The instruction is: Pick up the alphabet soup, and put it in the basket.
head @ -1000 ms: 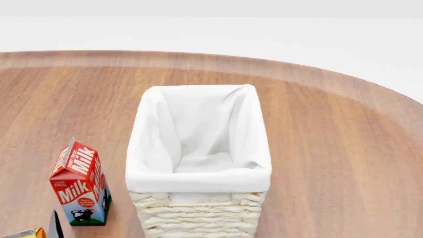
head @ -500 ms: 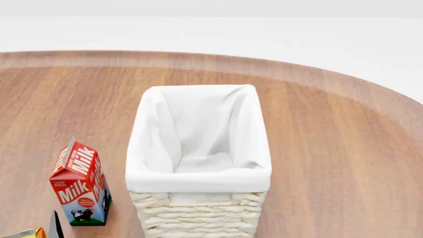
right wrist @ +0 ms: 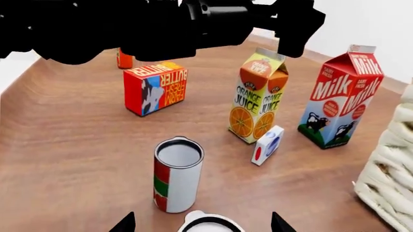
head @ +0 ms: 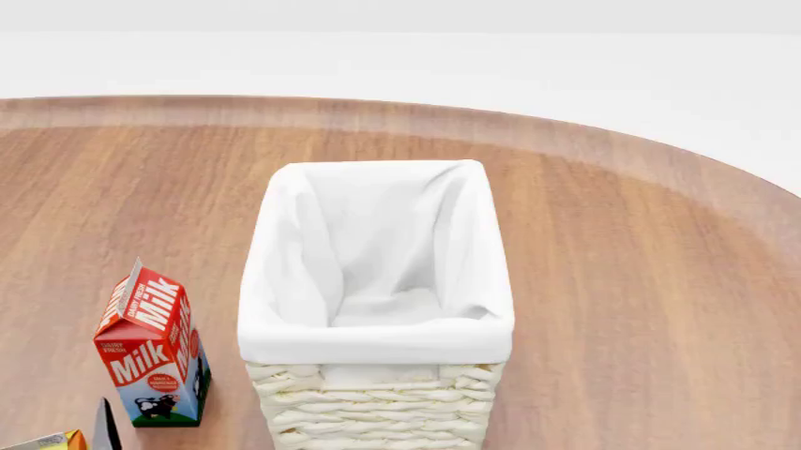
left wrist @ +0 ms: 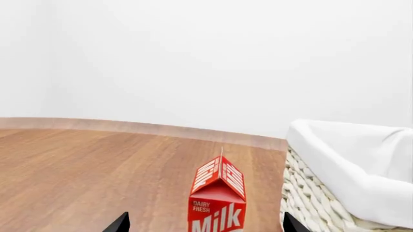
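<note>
Your cream-white wicker basket w/ white cloth liner (head: 375, 281) sits centre of the round wooden table (head: 626, 281), red milk carton (head: 153, 345) at its 8 o'clock. The silvery can top (right wrist: 210, 224) under your right gripper (right wrist: 201, 228) may be the alphabet soup; label hidden. Fingers spread on both grippers, left gripper (left wrist: 205, 227) facing the carton. A red-green-white can (right wrist: 177, 174) stands just beside that top.
</note>
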{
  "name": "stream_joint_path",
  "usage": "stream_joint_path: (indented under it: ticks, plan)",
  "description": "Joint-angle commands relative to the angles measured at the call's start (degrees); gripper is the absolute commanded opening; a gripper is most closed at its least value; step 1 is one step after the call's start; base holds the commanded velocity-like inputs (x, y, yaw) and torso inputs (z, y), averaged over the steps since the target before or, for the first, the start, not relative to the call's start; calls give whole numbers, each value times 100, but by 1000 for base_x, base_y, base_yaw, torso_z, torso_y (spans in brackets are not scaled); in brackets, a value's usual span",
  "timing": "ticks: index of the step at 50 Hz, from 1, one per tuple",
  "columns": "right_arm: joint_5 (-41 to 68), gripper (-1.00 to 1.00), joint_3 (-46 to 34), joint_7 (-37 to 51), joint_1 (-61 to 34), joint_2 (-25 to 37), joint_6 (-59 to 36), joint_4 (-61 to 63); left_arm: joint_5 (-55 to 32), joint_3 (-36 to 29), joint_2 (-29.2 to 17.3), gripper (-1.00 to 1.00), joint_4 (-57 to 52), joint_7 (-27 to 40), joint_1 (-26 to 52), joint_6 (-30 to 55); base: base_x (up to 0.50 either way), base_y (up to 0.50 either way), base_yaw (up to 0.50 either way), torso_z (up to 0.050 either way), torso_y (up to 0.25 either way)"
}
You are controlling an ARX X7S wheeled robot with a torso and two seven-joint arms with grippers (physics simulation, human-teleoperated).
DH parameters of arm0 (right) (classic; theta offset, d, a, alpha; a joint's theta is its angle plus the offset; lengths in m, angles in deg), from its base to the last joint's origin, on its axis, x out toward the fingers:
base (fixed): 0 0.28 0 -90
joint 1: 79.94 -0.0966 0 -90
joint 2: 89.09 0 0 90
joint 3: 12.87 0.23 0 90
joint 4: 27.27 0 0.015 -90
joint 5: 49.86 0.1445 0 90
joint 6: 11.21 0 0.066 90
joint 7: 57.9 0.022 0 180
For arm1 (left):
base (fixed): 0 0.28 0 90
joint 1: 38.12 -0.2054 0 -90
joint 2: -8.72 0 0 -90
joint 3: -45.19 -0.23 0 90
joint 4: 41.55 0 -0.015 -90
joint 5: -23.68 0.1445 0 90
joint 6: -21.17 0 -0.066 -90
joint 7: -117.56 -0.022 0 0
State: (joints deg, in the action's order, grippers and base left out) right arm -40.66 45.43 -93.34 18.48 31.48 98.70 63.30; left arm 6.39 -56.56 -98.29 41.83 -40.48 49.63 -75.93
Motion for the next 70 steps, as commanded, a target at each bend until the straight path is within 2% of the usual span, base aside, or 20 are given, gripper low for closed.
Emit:
stream_joint_path:
  ticks: [1, 35, 70]
  plan:
    - [-142, 100, -59, 40, -40, -28, -21, -89, -5, -25, -11, 100, 11, 10, 11, -10, 0, 0, 0, 0, 0]
    - [-441, 100, -65, 292, -143, -116, 113, -333, -11, -91, -39, 100, 5, 69, 29, -12, 0, 0, 0, 0, 0]
    - [-490, 100, -291, 164, -458, -337, -13, -849, -35, -138, -84, 100, 3, 112, 33, -37, 0, 0, 0, 0, 0]
